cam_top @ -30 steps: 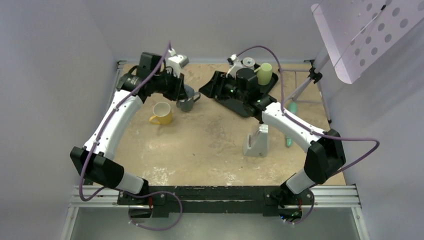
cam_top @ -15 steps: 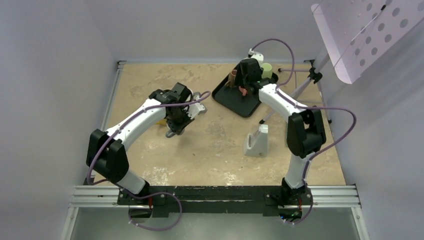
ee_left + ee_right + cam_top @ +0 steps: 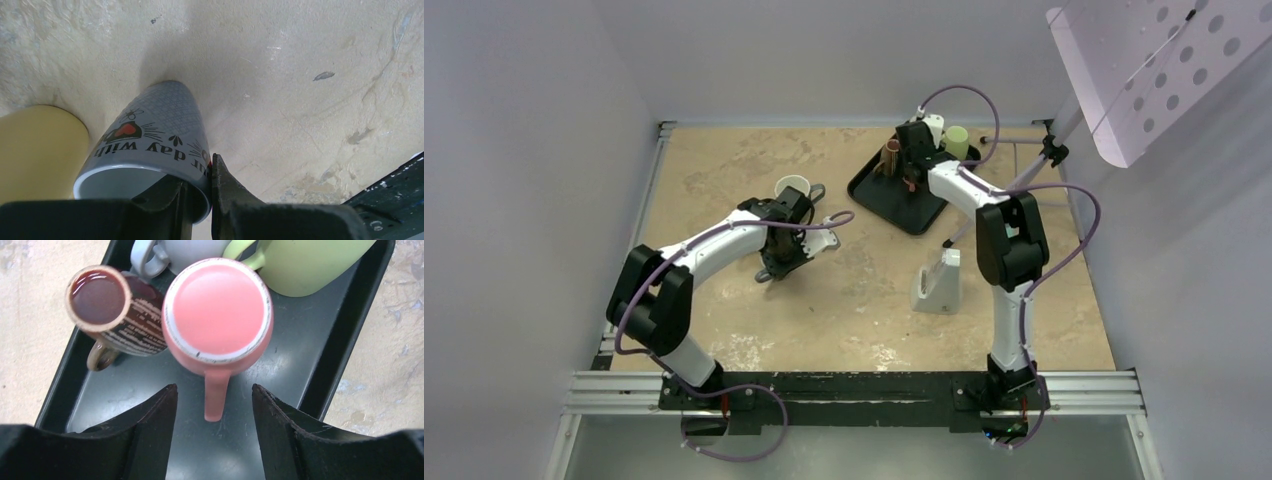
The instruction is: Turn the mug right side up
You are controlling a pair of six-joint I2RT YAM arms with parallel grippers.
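Observation:
My left gripper (image 3: 776,258) is shut on the rim of a grey mug (image 3: 155,130) with black lettering and a red heart. One finger is inside it and one outside (image 3: 200,172). The mug's mouth faces the wrist and its base points down at the table. A yellow mug (image 3: 35,145) stands right beside it. My right gripper (image 3: 911,165) is open above the black tray (image 3: 894,208). In the right wrist view a pink mug (image 3: 217,310) stands upside down, its handle pointing into the gap between my open fingers (image 3: 214,390).
The tray (image 3: 280,390) also holds a brown lettered mug (image 3: 117,315), a grey mug (image 3: 185,250) and a light green mug (image 3: 310,260). A white-lined mug (image 3: 793,187) stands behind the left gripper. A grey stand block (image 3: 939,282) sits right of centre. A tripod leg (image 3: 1024,180) stands far right.
My left gripper has swung from the back of the table to the middle with the grey mug. My right arm has folded up and moved over the far part of the tray.

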